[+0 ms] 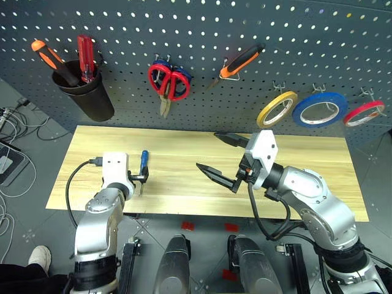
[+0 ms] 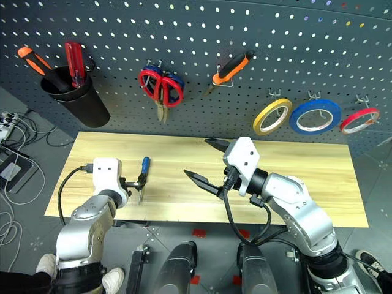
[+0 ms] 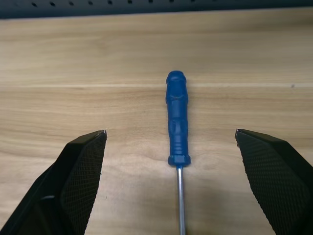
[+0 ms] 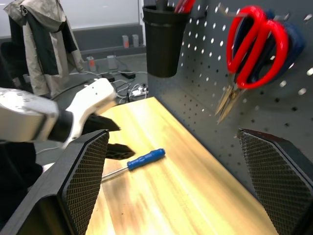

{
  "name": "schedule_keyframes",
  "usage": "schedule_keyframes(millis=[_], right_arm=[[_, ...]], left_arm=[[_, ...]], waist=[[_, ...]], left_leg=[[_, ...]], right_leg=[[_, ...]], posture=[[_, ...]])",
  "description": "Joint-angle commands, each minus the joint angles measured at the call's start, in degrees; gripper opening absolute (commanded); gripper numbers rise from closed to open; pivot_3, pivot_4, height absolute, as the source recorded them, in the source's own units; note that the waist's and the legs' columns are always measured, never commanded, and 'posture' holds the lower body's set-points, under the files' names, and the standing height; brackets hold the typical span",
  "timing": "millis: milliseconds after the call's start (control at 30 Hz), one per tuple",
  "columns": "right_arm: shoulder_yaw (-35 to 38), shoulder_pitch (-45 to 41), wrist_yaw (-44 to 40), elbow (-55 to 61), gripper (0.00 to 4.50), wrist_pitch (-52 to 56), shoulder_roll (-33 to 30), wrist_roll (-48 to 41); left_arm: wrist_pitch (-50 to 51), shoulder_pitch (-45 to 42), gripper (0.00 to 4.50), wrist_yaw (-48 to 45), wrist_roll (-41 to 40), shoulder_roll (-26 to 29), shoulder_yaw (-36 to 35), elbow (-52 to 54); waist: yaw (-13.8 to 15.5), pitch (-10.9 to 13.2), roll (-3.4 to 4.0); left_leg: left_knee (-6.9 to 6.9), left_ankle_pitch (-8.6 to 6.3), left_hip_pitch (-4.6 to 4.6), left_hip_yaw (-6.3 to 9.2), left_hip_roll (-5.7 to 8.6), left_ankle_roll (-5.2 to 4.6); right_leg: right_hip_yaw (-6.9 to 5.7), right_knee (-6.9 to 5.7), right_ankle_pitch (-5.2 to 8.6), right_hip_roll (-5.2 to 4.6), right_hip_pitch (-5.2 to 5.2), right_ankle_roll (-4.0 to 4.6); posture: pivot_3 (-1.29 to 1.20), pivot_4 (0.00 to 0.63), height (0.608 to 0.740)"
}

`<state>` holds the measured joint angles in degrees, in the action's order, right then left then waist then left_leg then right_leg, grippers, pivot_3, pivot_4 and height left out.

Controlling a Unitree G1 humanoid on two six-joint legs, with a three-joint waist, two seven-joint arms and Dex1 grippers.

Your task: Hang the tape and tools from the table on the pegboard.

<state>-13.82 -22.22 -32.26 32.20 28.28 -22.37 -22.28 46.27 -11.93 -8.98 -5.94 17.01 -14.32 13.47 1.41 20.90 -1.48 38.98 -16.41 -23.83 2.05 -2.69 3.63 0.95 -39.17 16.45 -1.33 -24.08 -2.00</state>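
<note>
Already most of the job looks done: the yellow tape (image 1: pixel 277 109) hangs on its hook on the pegboard (image 1: pixel 202 30) beside the blue roll (image 1: pixel 320 109) and the red roll (image 1: pixel 364 113), the red-handled scissors (image 1: pixel 169 81) hang over a blue-handled pair, and an orange-and-black-handled screwdriver sits slantwise on a hook further right, so each is stored where a hook can carry it by its ring or handle. Only the blue-handled screwdriver (image 3: pixel 177 117) lies on the table (image 1: pixel 184 202), flat on the wood, handle toward the pegboard and shaft toward the robot. The left gripper (image 1: pixel 142 178) sits low over the table at the handle of the tool with its fingers (image 3: pixel 80 171) spread wide and empty; in the left wrist view the handle lies between the two fingers, roughly centred, neither finger touching it, which looks like a line-up for closing on the handle. The right gripper (image 1: pixel 223 156) hovers above the middle of the table, well apart from the screwdriver, likewise wide open and holding nothing, probably just kept clear while the left does the picking.
</note>
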Motion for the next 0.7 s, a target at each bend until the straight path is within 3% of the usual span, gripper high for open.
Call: schedule_keyframes(millis=[33,467,567,700], right_arm=[[-1.3,-2.6,0.6,0.0,4.50,0.9,1.8,0.5],[-0.8,-2.6,1.3,2.2,4.50,4.9,2.2,0.5],[-0.8,-2.4,1.3,2.3,4.50,5.0,2.1,0.7],[-1.0,-2.4,1.3,2.1,4.50,4.8,2.1,1.0]], left_arm=[[1.4,-4.0,4.44,-1.8,-1.4,1.9,0.0,-3.8],[2.9,-9.8,4.44,-6.0,-3.1,5.9,1.3,-14.0],[2.5,-10.3,3.85,-6.4,-3.2,6.4,1.5,-15.0],[2.2,-11.1,2.59,-6.7,-3.2,6.9,1.6,-15.7]], waist=[[0.0,0.9,0.01],[-0.1,3.5,0.07],[-0.1,3.6,0.11],[-0.1,3.7,0.10]], left_leg=[[0.01,0.00,0.00,0.02,0.00,0.00],[0.01,0.04,-0.07,0.08,-0.01,0.07],[0.01,0.04,-0.08,0.07,-0.01,0.07],[0.00,0.05,-0.08,0.07,-0.02,0.08]], right_leg=[[0.00,-0.07,0.00,0.01,-0.03,0.00],[0.00,-0.34,0.02,0.00,-0.21,0.02],[0.00,-0.35,0.02,0.01,-0.23,0.02],[0.00,-0.31,0.03,0.01,-0.24,0.01]], posture=[[0.10,0.470,0.740],[0.08,0.501,0.740],[0.08,0.502,0.740],[0.08,0.501,0.740]])
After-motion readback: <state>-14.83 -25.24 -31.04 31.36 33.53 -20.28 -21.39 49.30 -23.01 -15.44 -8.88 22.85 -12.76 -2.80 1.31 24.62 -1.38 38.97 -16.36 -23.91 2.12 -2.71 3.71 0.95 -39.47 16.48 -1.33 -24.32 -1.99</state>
